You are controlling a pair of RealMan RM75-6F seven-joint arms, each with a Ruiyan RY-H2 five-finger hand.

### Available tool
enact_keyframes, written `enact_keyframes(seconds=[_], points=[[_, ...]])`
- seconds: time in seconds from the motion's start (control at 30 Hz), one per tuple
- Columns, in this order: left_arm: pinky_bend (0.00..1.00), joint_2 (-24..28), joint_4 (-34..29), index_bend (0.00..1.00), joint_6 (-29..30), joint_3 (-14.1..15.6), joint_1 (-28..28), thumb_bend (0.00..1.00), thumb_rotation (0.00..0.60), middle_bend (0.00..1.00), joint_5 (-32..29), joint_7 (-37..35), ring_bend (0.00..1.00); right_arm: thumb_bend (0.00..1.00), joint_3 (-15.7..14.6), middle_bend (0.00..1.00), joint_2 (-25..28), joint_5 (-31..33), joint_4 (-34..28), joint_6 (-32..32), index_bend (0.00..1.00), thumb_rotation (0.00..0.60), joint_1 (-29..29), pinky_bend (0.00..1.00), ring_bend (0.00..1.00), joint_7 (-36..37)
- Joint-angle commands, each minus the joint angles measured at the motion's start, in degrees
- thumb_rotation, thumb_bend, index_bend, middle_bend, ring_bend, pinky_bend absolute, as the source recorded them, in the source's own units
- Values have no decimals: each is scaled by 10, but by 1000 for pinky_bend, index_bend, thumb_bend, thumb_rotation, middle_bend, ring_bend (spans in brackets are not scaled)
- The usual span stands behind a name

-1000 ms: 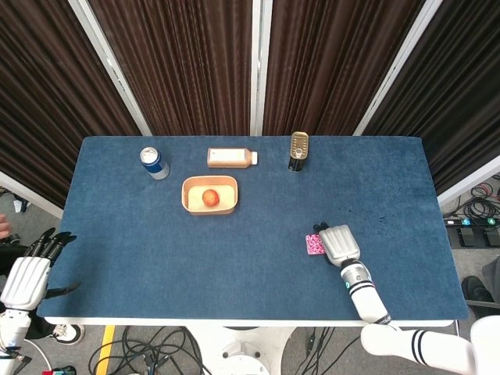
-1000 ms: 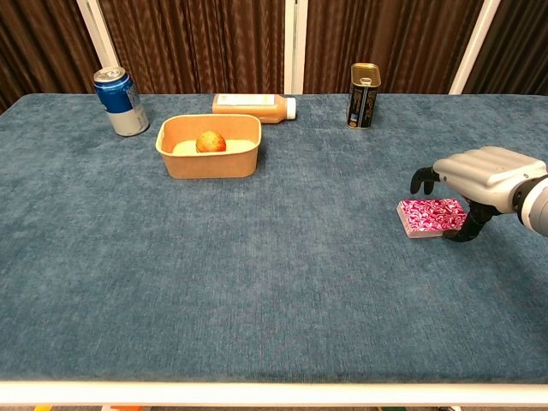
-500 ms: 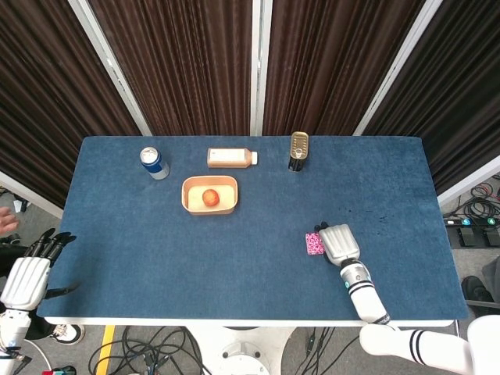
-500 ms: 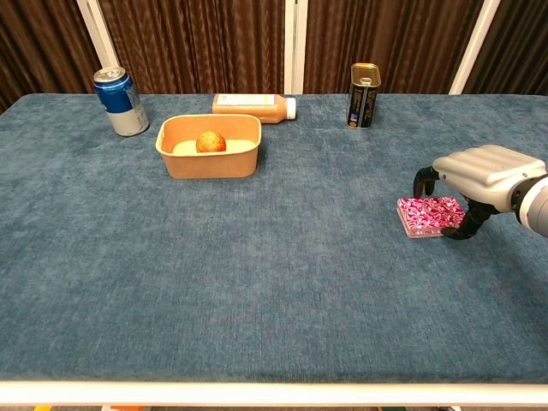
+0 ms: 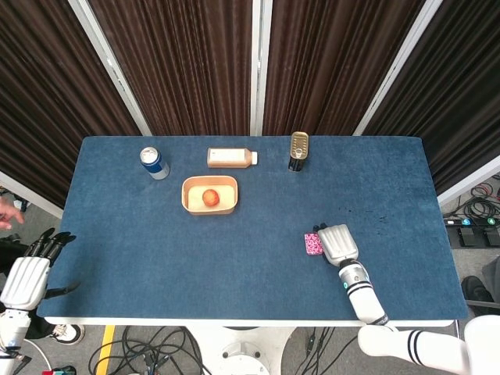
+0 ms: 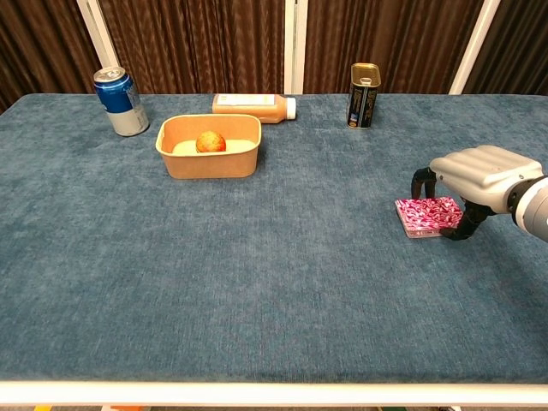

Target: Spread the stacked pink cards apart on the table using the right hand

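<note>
The stack of pink patterned cards [image 5: 313,244] [image 6: 424,216] lies flat on the blue table, right of centre near the front. My right hand [image 5: 337,244] [image 6: 479,171] arches over the stack's right half. Its fingers [image 6: 419,180] curl down at the far edge, and the thumb sits against the near right corner. It grips the stack by its edges, and the cards lie squared together. My left hand [image 5: 30,273] hangs off the table's front left corner, fingers apart and holding nothing. The chest view does not show it.
Toward the back left stand a blue can [image 5: 155,162] [image 6: 121,101] and a tan bowl [image 5: 187,195] [image 6: 205,163] with an apple in it. A bottle [image 5: 231,157] [image 6: 254,107] lies on its side behind the bowl. A dark tin [image 5: 298,150] [image 6: 364,94] stands at the back centre.
My right hand has shifted slightly left and lower over the cards, and the stack has slid a little left with it. The left hand has not moved.
</note>
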Motion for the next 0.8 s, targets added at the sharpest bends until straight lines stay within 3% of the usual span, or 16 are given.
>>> enact_keyframes(seconds=[0.03, 0.8], points=[[185, 0, 0, 176, 0, 0, 0, 7, 600, 150, 0, 0, 23, 232, 0, 361, -2, 0, 2, 1, 398, 600, 0, 828, 773, -1], [185, 0, 0, 177, 0, 0, 0, 6, 600, 150, 2, -3, 23, 271, 11, 420, 12, -10, -19, 14, 459, 600, -4, 828, 773, 8]])
